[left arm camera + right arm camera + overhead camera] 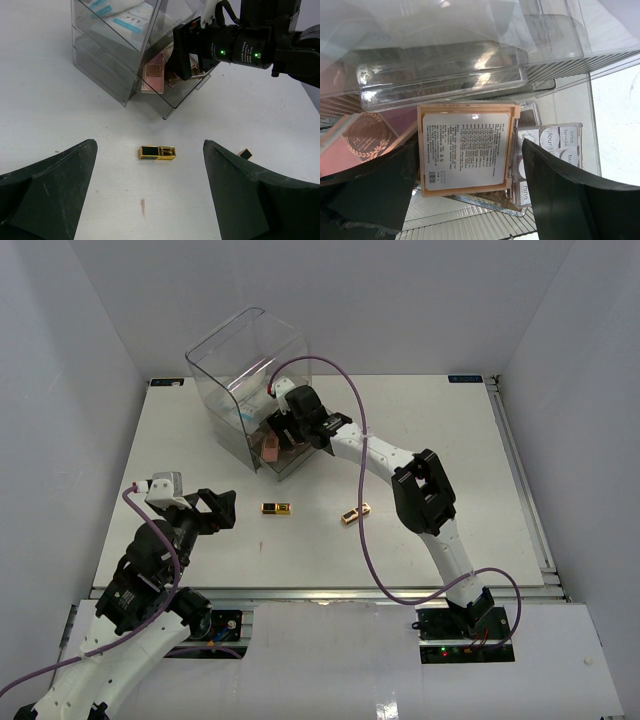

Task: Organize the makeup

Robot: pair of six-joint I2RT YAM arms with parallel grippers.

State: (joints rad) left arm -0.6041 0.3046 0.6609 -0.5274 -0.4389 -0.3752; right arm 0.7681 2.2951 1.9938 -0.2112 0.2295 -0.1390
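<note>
Two gold-black cases lie on the white table, one [277,508] [157,152] just ahead of my left gripper [218,510] [149,145], the other [356,512] [245,153] further right. The left gripper is open, high over the table, holding nothing. My right gripper [283,440] [470,145] reaches into the pulled-out bottom drawer [180,97] of the clear drawer box [245,370]. Its jaws stand open on either side of a peach palette [465,150] with a white label; the left finger is at the palette's edge, the right a little off. A grey palette [550,145] and a brown palette [367,140] lie beside it.
White-teal packets [127,20] lie in the box's upper drawer. A pink palette [153,75] shows in the open drawer. A small reddish smear [143,206] marks the table near the left gripper. White walls surround the table on three sides.
</note>
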